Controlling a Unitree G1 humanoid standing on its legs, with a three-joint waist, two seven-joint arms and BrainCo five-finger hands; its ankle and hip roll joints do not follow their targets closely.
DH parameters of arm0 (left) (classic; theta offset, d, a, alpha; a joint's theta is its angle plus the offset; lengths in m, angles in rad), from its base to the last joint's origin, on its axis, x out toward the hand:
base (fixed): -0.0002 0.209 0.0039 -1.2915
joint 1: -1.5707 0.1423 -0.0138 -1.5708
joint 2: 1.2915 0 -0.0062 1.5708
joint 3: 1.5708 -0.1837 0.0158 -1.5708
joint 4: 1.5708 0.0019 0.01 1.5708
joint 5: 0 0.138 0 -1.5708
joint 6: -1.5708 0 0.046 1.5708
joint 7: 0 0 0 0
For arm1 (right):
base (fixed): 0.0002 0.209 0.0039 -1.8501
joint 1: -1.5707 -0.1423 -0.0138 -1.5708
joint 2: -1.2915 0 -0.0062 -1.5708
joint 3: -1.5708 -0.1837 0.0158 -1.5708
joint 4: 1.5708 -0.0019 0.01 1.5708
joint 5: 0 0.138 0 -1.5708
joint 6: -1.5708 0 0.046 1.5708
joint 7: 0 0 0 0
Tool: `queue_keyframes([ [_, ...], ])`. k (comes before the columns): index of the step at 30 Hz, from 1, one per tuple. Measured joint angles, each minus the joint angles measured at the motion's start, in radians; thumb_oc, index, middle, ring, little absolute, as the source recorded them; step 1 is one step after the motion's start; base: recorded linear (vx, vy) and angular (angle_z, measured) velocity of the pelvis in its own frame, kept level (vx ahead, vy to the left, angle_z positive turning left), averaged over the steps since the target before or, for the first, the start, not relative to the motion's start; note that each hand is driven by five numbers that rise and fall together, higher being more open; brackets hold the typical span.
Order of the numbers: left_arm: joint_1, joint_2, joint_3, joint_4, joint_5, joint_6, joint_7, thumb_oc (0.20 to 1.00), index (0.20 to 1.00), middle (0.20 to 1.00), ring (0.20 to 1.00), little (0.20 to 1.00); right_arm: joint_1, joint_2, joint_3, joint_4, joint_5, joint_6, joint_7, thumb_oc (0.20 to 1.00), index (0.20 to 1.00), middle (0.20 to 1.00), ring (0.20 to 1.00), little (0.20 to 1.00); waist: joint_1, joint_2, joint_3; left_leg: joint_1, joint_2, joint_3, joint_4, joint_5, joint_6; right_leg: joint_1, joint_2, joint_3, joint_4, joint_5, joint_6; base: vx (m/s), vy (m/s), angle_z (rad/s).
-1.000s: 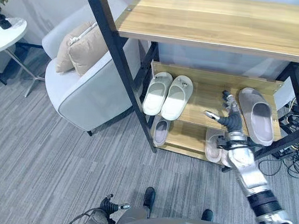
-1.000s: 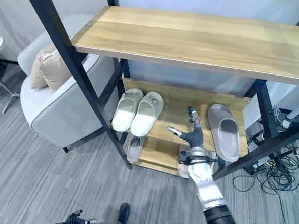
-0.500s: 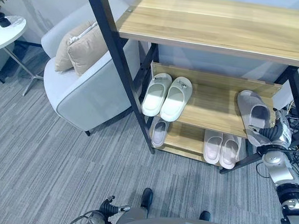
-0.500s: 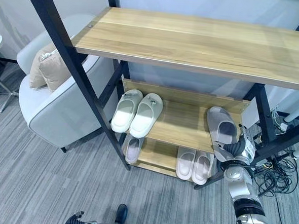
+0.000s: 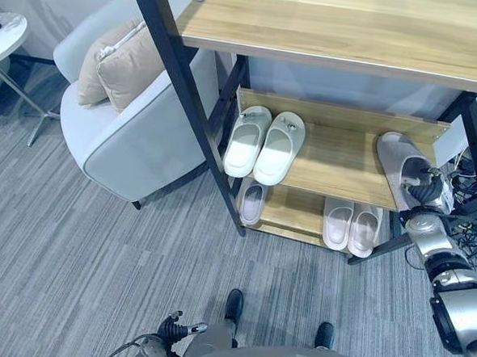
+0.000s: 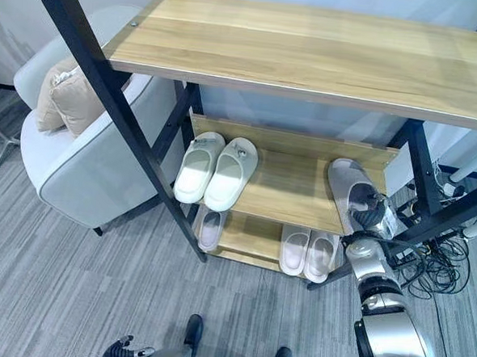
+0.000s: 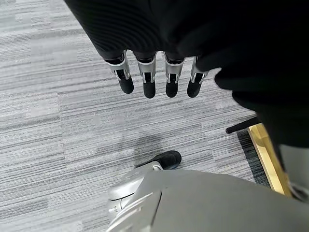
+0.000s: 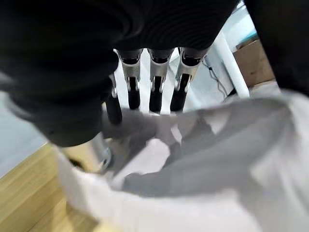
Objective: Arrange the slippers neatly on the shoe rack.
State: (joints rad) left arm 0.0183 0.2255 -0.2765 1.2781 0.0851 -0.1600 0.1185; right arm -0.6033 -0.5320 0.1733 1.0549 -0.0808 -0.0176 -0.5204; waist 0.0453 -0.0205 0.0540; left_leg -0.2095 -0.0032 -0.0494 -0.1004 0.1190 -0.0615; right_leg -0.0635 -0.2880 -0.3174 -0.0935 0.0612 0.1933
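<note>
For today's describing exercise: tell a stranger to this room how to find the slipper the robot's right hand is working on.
Start at the black-framed wooden shoe rack beside the pale grey armchair and look at its middle shelf. At that shelf's right end lies a single grey slipper, with the robot's right hand on its near end. Unlike the cream pair at the left end, it is darker and alone.

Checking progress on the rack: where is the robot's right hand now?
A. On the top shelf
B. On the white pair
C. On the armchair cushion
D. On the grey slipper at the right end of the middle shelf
D: the right hand is at the grey slipper on the middle shelf's right end.
</note>
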Motion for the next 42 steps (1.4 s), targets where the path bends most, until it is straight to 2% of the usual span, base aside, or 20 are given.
queue_keyframes([
  [5, 0.000, 0.000, 0.000, 0.000, -0.020, 0.014, 0.002, 1.000, 1.000, 1.000, 1.000, 1.000, 0.015, 0.019, 0.037, -0.022, -0.005, 0.009, 0.007, 0.200, 0.200, 0.200, 0.200, 0.200, -0.003, -0.008, -0.004, 0.017, 0.004, -0.002, 0.004, 0.007, 0.004, 0.011, 0.011, -0.001, 0.001, 0.002, -0.009, 0.02, 0.000, 0.01],
  [10, 0.003, 0.000, 0.000, 0.000, -0.021, 0.019, 0.012, 1.000, 1.000, 1.000, 1.000, 1.000, 0.055, 0.075, 0.047, -0.094, -0.022, -0.001, 0.012, 0.200, 0.200, 0.200, 0.200, 0.200, -0.002, -0.006, -0.010, 0.018, 0.011, -0.003, 0.003, 0.004, -0.006, 0.014, 0.017, 0.000, 0.001, 0.002, -0.013, 0.00, 0.000, 0.00],
  [11, 0.003, 0.000, 0.000, 0.001, -0.021, 0.019, 0.012, 1.000, 1.000, 1.000, 1.000, 1.000, 0.057, 0.087, 0.050, -0.109, -0.022, 0.000, 0.014, 0.620, 0.620, 0.620, 0.620, 0.620, 0.000, -0.006, -0.012, 0.017, 0.013, -0.004, 0.003, 0.004, -0.006, 0.014, 0.017, -0.001, 0.001, 0.002, -0.013, 0.00, 0.000, 0.00],
  [12, 0.003, 0.001, 0.000, 0.000, -0.021, 0.019, 0.013, 1.000, 1.000, 1.000, 1.000, 1.000, 0.067, 0.095, 0.073, -0.149, -0.022, -0.001, 0.028, 1.000, 1.000, 1.000, 1.000, 1.000, 0.001, -0.006, -0.012, 0.016, 0.016, -0.004, 0.003, 0.004, -0.006, 0.013, 0.017, -0.001, 0.001, 0.002, -0.013, 0.00, 0.000, 0.00],
  [17, 0.002, -0.005, 0.001, -0.001, -0.020, 0.018, 0.019, 1.000, 1.000, 1.000, 1.000, 1.000, 0.124, 0.102, 0.083, -0.266, -0.119, -0.005, 0.030, 1.000, 1.000, 1.000, 1.000, 1.000, 0.009, -0.001, -0.016, 0.004, 0.009, -0.012, 0.004, 0.010, 0.002, 0.007, 0.012, -0.011, 0.001, 0.003, -0.012, 0.01, 0.009, 0.07],
  [18, 0.002, -0.006, 0.000, -0.014, -0.017, 0.017, 0.022, 1.000, 1.000, 1.000, 1.000, 1.000, 0.157, 0.101, 0.063, -0.296, -0.211, -0.005, -0.018, 1.000, 1.000, 1.000, 1.000, 1.000, 0.018, 0.001, -0.014, -0.004, 0.003, -0.016, 0.004, 0.012, 0.004, 0.002, 0.008, -0.017, 0.001, 0.003, -0.011, 0.01, -0.007, 0.07],
  [25, -0.008, -0.010, 0.003, -0.020, -0.016, -0.011, 0.044, 1.000, 1.000, 1.000, 1.000, 1.000, 0.170, 0.100, 0.011, -0.317, -0.295, -0.001, -0.146, 1.000, 1.000, 1.000, 1.000, 1.000, 0.027, 0.000, 0.052, -0.007, 0.000, -0.027, 0.004, 0.013, 0.003, 0.009, 0.006, -0.029, 0.001, 0.000, -0.007, 0.02, -0.005, 0.06],
  [27, -0.045, -0.012, 0.014, 0.016, -0.016, 0.002, 0.043, 1.000, 1.000, 1.000, 1.000, 1.000, 0.176, 0.101, 0.015, -0.387, -0.297, 0.000, -0.150, 1.000, 1.000, 1.000, 1.000, 1.000, 0.019, 0.001, 0.056, -0.007, -0.001, -0.027, 0.004, 0.013, 0.003, 0.008, 0.006, -0.029, 0.001, 0.000, -0.007, 0.05, 0.008, 0.00],
  [30, -0.044, -0.018, 0.012, 0.020, -0.023, -0.001, 0.045, 1.000, 1.000, 1.000, 1.000, 1.000, 0.166, 0.102, 0.011, -0.367, -0.293, -0.011, -0.151, 1.000, 1.000, 1.000, 1.000, 1.000, 0.025, -0.004, 0.057, 0.000, -0.005, -0.029, 0.004, 0.012, 0.002, 0.018, 0.006, -0.030, 0.001, -0.003, -0.008, 0.03, 0.006, 0.04],
  [35, -0.035, -0.004, 0.013, 0.020, -0.024, -0.001, 0.044, 1.000, 1.000, 1.000, 1.000, 1.000, 0.173, 0.103, -0.011, -0.388, -0.246, -0.014, -0.162, 1.000, 1.000, 1.000, 1.000, 1.000, 0.026, -0.030, 0.055, 0.000, -0.007, -0.029, 0.004, 0.012, 0.002, 0.018, 0.006, -0.030, 0.001, -0.003, -0.008, 0.01, 0.006, 0.00],
  [38, -0.035, 0.000, 0.014, 0.020, -0.024, 0.001, 0.044, 1.000, 1.000, 1.000, 1.000, 1.000, 0.191, 0.130, -0.076, -0.440, -0.222, -0.034, -0.192, 1.000, 1.000, 1.000, 1.000, 1.000, 0.023, -0.030, 0.055, 0.000, -0.007, -0.029, 0.004, 0.012, 0.002, 0.018, 0.006, -0.030, 0.001, -0.003, -0.008, 0.02, 0.000, 0.00],
  [42, -0.033, 0.006, 0.021, 0.021, -0.024, 0.005, 0.042, 1.000, 1.000, 1.000, 1.000, 1.000, 0.185, 0.127, -0.066, -0.297, -0.183, -0.043, -0.182, 1.000, 1.000, 1.000, 1.000, 1.000, 0.026, -0.040, 0.044, 0.000, -0.007, -0.029, 0.004, 0.012, 0.002, 0.019, 0.006, -0.030, 0.001, -0.003, -0.008, 0.02, 0.000, 0.00],
])
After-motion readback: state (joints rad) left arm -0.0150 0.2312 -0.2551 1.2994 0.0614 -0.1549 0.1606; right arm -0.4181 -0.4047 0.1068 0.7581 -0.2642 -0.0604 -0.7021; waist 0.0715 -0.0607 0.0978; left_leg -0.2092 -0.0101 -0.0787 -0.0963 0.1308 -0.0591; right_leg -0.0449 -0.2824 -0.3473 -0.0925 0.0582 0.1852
